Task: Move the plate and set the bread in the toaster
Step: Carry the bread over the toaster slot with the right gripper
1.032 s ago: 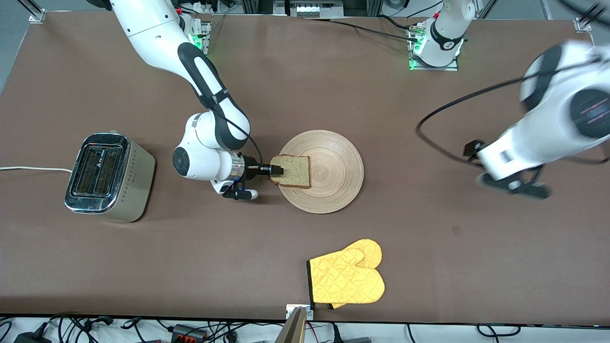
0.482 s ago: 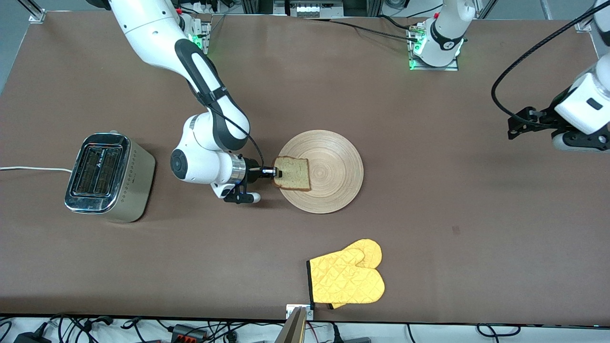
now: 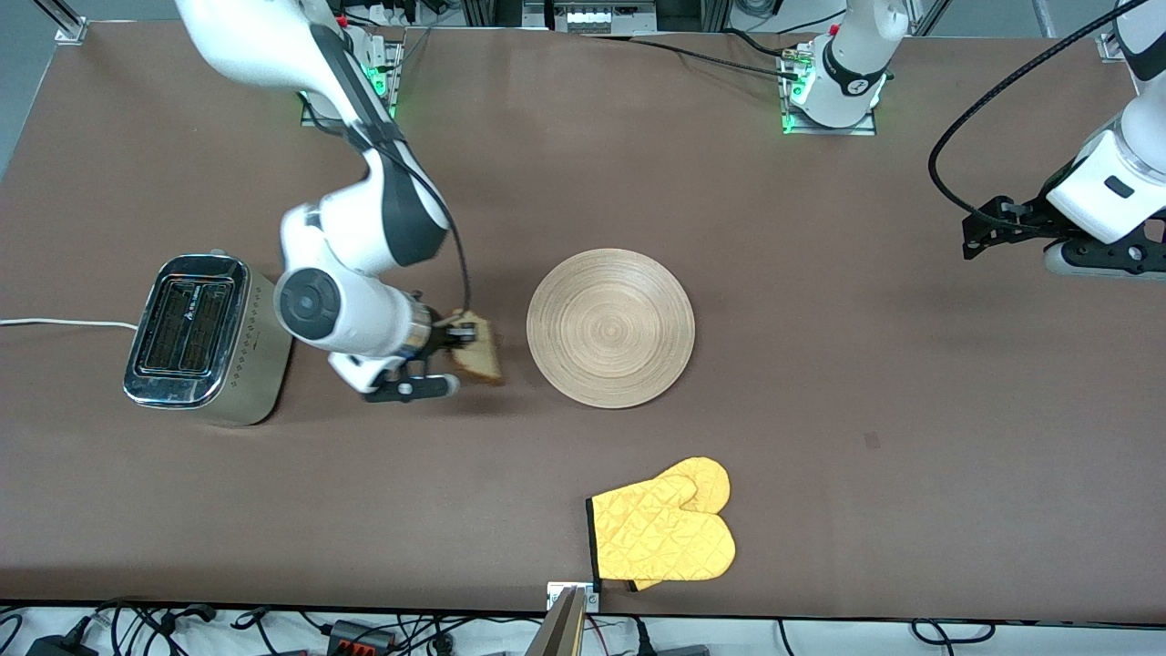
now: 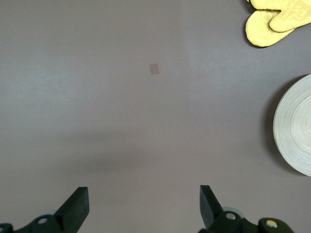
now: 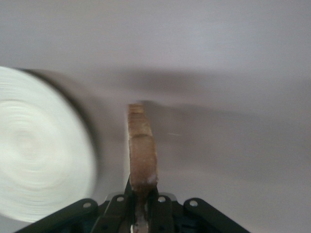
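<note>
My right gripper [image 3: 458, 335] is shut on the bread [image 3: 476, 357], a tan slice with a dark crust, held on edge in the air over the bare table between the toaster [image 3: 205, 339] and the plate [image 3: 610, 327]. In the right wrist view the bread [image 5: 142, 155] sticks out edge-on from the closed jaws, with the plate [image 5: 39, 170] beside it. The round light-wood plate is bare. The toaster stands at the right arm's end of the table, its two slots facing up. My left gripper [image 4: 144, 206] is open and empty, up over the left arm's end of the table.
A yellow oven mitt [image 3: 665, 533] lies near the table's front edge, nearer the front camera than the plate; it also shows in the left wrist view [image 4: 276, 22]. The toaster's white cord [image 3: 55, 323] runs off the table's end.
My right gripper has lifted the bread off the plate and carried it toward the toaster, turning it on edge. My left arm has swung up and away toward its end of the table.
</note>
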`<act>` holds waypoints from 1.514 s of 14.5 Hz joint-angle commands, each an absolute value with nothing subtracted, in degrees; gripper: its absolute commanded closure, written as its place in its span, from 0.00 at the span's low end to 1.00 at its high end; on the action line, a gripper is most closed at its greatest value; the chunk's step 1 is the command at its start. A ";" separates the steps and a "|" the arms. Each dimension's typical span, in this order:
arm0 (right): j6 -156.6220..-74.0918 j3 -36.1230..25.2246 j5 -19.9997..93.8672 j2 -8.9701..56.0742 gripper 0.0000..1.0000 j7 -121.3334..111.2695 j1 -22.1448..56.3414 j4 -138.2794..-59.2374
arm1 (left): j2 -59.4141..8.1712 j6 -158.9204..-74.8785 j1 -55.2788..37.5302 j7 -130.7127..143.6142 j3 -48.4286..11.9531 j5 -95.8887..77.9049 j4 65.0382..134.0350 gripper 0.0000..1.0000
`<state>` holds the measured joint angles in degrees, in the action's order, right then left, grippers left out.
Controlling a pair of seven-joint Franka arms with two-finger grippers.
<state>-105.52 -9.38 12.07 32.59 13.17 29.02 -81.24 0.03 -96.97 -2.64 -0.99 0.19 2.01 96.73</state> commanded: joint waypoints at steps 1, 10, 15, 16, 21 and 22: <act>-96.10 -14.13 8.26 28.49 1.00 14.50 27.69 -81.74 | 1.32 -96.42 -3.60 -0.35 0.62 2.55 96.77 0.00; -81.13 -28.92 -7.53 24.43 1.00 0.52 27.86 -76.03 | 1.32 -96.06 -3.69 -0.35 0.35 2.99 96.42 0.00; -85.25 -28.65 -8.26 26.01 1.00 -0.79 26.02 -76.82 | 1.14 -96.07 -4.22 -0.35 -0.26 2.99 95.72 0.00; -85.78 -28.65 -8.17 26.36 1.00 -0.79 25.93 -77.60 | 1.14 -96.15 -4.04 -0.35 -0.26 2.99 95.63 0.00; -88.50 -28.65 -7.48 27.60 1.00 -1.32 25.14 -79.27 | 1.14 -94.84 -3.60 -0.35 0.00 2.99 95.62 0.00; -89.38 -28.65 -7.04 27.60 1.00 -1.32 25.14 -79.54 | 1.14 -94.83 -3.60 -0.35 0.00 2.99 95.62 0.00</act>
<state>-87.98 -28.99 -7.46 27.87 -0.42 25.39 -78.74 0.44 -96.14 -3.63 -0.92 -0.01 2.04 96.01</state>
